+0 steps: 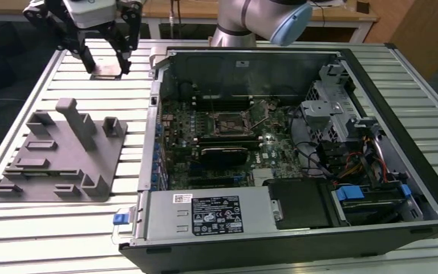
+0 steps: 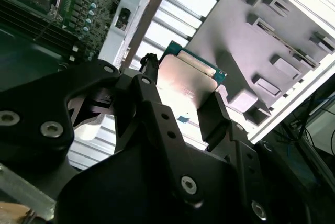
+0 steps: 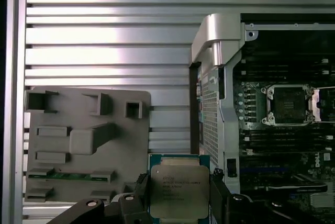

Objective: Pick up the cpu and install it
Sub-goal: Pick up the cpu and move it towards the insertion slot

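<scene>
While the gripper (image 1: 106, 65) pinches the cpu (image 1: 106, 72) by two opposite edges, it sits near the table's (image 1: 52, 240) far edge, toward the corner on the exterior view's left, beyond the grey fixture block (image 1: 59, 154). Can't tell from the exterior view whether the chip is clear of the slats. In both wrist views the fingers (image 3: 219, 199) bear on the rim only. The metal lid faces the first wrist camera and the chip looks level.

Risks, my read:
- Edge-only grip on a thin part. A bump or jerk could twist it between the fingers or drop it, and the slat gaps below could catch a corner.
- The open socket (image 1: 229, 123) lies low inside the computer case (image 1: 158, 114), which fills the table's half on the exterior view's right. The case wall stands between chip and socket, so a low path clips it.
- Wrong rotation or a tilted approach bends socket pins. Notches aren't visible enough to confirm alignment.
- Downward force before it's seated flat damages the pins too.
</scene>
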`<state>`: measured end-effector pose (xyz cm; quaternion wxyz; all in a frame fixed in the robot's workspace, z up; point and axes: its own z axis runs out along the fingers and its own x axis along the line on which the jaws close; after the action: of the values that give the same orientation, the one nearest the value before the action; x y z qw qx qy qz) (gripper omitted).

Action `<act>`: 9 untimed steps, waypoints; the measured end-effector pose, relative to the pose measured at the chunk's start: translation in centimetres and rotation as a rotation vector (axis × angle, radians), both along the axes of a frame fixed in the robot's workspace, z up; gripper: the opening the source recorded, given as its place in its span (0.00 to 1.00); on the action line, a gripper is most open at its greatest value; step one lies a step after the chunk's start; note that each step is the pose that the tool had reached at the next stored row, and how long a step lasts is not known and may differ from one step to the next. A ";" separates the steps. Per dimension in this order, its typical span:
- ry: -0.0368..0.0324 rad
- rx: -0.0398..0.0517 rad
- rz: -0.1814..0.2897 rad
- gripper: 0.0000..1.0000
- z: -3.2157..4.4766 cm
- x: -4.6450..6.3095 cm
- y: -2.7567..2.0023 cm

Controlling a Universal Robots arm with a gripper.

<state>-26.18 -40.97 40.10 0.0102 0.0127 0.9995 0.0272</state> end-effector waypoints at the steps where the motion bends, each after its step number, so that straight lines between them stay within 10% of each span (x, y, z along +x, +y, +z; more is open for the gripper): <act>1: -0.0001 0.0001 0.000 0.55 0.00 0.3 0.00; 9: -0.0001 0.0001 0.000 0.55 0.00 2.3 0.00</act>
<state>-23.90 -40.97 40.10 0.0102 0.0127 0.9995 0.0272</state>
